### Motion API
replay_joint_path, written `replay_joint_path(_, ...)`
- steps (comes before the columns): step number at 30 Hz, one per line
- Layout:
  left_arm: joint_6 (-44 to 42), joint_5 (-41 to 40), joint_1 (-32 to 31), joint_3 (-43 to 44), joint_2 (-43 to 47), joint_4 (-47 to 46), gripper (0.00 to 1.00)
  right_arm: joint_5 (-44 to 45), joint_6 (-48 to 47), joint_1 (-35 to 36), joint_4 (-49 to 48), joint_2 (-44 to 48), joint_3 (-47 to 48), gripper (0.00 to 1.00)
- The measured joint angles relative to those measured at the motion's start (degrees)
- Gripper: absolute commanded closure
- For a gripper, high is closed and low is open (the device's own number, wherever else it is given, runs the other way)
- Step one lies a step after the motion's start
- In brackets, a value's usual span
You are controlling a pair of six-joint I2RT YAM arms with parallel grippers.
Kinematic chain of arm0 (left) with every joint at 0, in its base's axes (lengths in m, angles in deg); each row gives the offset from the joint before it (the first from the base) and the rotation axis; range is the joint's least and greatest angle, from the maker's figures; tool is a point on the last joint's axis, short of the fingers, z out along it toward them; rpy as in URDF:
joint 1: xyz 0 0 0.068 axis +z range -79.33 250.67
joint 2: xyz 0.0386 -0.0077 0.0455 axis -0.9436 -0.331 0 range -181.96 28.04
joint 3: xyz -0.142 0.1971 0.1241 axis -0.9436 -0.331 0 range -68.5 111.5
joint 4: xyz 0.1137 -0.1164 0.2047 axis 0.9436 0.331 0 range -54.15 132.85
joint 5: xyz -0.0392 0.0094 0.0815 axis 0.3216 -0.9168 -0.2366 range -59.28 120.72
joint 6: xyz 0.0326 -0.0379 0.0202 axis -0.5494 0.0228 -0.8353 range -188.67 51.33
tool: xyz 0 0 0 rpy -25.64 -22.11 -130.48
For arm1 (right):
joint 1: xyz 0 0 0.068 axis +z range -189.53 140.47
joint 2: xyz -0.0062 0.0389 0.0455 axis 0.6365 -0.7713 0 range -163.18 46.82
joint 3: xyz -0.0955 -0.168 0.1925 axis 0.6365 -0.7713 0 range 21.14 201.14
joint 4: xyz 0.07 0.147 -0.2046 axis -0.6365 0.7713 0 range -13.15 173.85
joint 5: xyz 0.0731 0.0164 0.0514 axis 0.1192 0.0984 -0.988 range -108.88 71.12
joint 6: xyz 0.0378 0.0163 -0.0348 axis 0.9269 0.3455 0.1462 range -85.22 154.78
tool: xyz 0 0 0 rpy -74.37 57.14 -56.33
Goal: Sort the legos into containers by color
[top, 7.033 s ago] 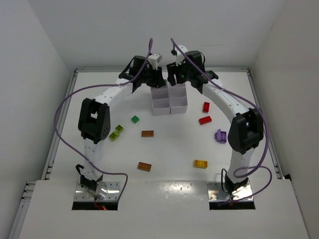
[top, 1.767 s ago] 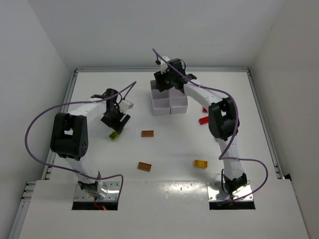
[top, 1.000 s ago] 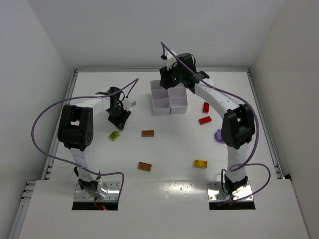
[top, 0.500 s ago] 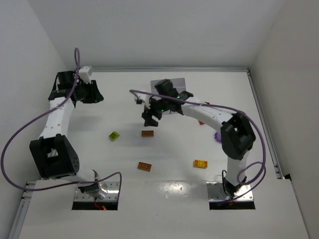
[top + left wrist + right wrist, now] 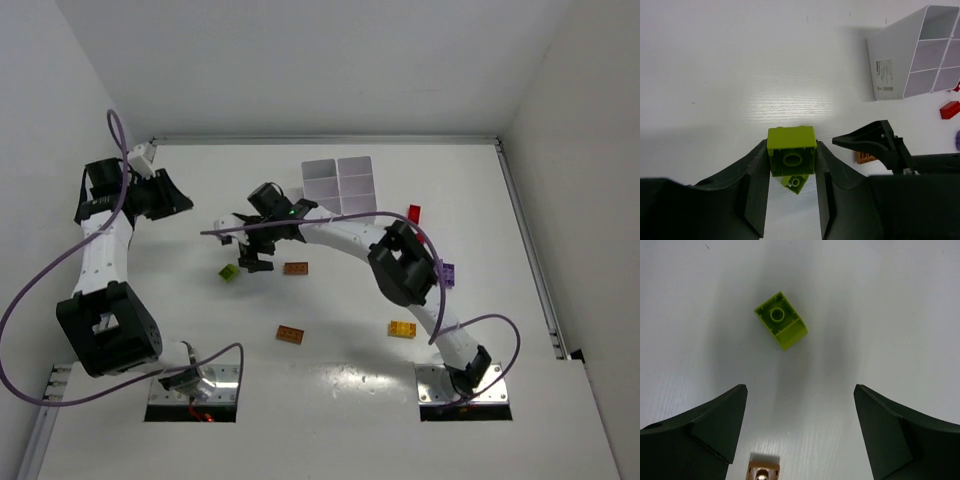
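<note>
One lime brick point(image 5: 791, 159) is clamped between the fingers of the left claw point(image 5: 176, 199) and is raised off the table point(image 5: 200, 320). A second lime brick point(image 5: 781, 321) lies on the table just ahead of the right claw point(image 5: 800, 390), whose fingers are spread wide apart and touch nothing. An orange-brown brick point(image 5: 295, 268) lies just beside the right claw. The white tray point(image 5: 340, 184) sits well apart from both claws.
</note>
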Motion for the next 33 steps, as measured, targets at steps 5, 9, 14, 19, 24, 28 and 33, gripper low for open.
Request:
replay_joint_path(5,0.46,1.88,2.47,-0.85,-0.15,0.50,1.00,-0.04,-2.51,1.79,0.79,-4.59,5.62,0.11)
replay_joint_path(9,0.17,3.21,3.48,-0.79,-1.16,1.42,1.00,-0.87,-3.63,3.08,1.88,-8.35,10.93,0.12)
replay_joint_path(14,-1.20,4.26,5.22,-0.57,-2.95,3.63,1.00,-1.95,-4.98,4.26,2.71,-11.17,12.96,0.22)
replay_joint_path(19,-2.23,5.25,6.88,-0.17,-3.04,4.98,1.00,-2.97,-5.84,5.25,3.43,-12.66,12.98,0.25)
replay_joint_path(24,-2.91,6.10,7.67,-0.11,-3.04,5.53,1.00,-3.28,-6.16,5.60,3.56,-13.57,13.07,0.25)
replay_joint_path(28,-3.56,6.58,8.33,-0.11,-3.04,5.99,1.00,-4.33,-6.12,5.64,2.80,-14.49,13.88,0.40)
replay_joint_path(33,-4.17,7.08,8.41,-0.11,-3.04,6.34,1.00,-4.74,-5.90,5.64,2.38,-15.63,15.34,0.71)
